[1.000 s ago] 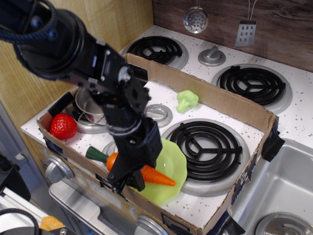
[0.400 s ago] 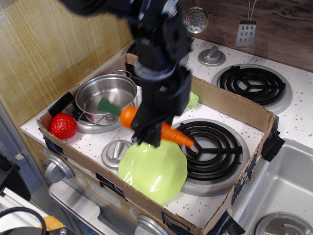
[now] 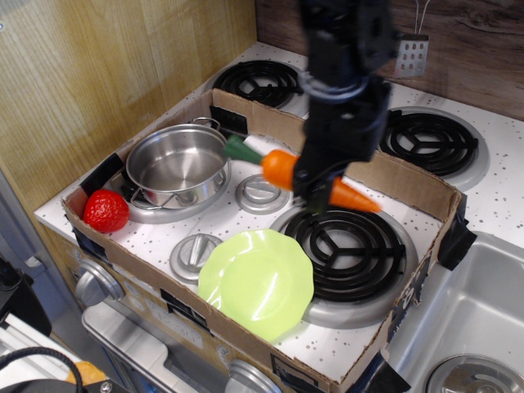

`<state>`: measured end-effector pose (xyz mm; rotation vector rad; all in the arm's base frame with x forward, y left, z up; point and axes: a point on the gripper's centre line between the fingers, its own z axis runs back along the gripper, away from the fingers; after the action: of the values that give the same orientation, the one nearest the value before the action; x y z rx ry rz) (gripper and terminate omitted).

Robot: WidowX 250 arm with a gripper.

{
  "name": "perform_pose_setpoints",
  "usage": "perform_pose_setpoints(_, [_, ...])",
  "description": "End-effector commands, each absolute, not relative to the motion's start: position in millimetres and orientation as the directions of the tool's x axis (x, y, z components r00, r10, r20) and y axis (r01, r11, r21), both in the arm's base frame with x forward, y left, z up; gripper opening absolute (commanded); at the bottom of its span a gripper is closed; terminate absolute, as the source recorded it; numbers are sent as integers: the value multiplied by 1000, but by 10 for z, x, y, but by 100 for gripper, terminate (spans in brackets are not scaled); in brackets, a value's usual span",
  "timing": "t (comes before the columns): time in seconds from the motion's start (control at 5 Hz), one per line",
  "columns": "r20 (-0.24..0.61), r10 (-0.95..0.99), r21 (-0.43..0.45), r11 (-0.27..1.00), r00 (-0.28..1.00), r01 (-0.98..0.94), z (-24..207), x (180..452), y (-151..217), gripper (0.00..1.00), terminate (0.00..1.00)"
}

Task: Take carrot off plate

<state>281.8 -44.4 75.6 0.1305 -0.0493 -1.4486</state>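
The orange carrot (image 3: 282, 168) with its dark green stem end pointing left is held in the air, above the near right burner's back edge. My gripper (image 3: 315, 187) is shut on the carrot at its middle, reaching down from the top of the view. The lime-green plate (image 3: 255, 282) lies bare at the front of the cardboard tray, well below and to the left of the carrot. The carrot's tip (image 3: 360, 201) points right and slightly down.
A steel pot (image 3: 177, 166) sits at the left on a burner, a red strawberry (image 3: 106, 210) in the front left corner. The cardboard tray wall (image 3: 409, 176) rings the stove top. Black coil burners (image 3: 348, 241) lie right of the plate. The arm hides the broccoli.
My gripper has lifted the carrot off the plate and carried it up and to the back right. The plate now lies bare.
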Motion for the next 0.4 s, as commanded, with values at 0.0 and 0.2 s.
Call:
perform_pose_setpoints(0.0, [-17, -983, 209, 178, 185, 962, 813, 3449, -532, 0, 0])
perform_pose_setpoints(0.2, [-53, -961, 264, 250, 273, 932, 741, 3544, -493, 0, 0])
